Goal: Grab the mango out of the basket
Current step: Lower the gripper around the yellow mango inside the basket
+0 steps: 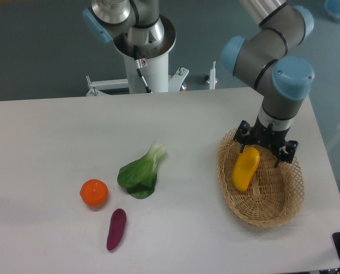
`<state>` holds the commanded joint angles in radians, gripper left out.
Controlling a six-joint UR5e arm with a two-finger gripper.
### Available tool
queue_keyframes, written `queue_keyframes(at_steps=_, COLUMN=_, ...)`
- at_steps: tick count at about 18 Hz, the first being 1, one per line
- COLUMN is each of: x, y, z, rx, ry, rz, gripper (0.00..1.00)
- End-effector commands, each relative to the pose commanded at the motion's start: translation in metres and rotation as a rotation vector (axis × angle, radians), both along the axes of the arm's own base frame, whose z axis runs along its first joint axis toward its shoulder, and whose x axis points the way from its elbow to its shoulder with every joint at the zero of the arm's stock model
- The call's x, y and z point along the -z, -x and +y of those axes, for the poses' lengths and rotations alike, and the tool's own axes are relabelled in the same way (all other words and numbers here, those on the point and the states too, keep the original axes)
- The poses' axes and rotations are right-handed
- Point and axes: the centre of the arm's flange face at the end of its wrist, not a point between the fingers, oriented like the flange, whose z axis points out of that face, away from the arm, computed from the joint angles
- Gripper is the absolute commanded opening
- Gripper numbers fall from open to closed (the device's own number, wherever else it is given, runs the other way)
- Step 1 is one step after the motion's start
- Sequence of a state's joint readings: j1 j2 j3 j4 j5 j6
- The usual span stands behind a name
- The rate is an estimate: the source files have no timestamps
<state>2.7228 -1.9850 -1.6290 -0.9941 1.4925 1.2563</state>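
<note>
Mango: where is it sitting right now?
The mango lies inside the basket on the table's right side in the camera view, its upper end directly under the hand.

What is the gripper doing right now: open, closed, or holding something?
Gripper: down at the upper end of the mango in the basket; it is open, not closed on the fruit.
</note>
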Motion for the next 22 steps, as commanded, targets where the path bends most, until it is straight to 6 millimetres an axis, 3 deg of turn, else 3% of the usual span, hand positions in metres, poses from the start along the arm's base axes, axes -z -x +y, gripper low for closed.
queue_keyframes(at_steps=5, x=0.032, y=-0.006, z=-0.005, rx=0.002, ry=0.014, rz=-0.015, gripper=1.00)
queue_keyframes(at_steps=11, x=0.051, y=-0.011, z=-0.009, rx=0.001, ry=0.022, rz=-0.025, gripper=1.00)
queue_keyframes(at_steps=22, x=0.063, y=-0.017, z=-0.011, rx=-0.013, ry=0.037, rz=-0.028, gripper=1.00)
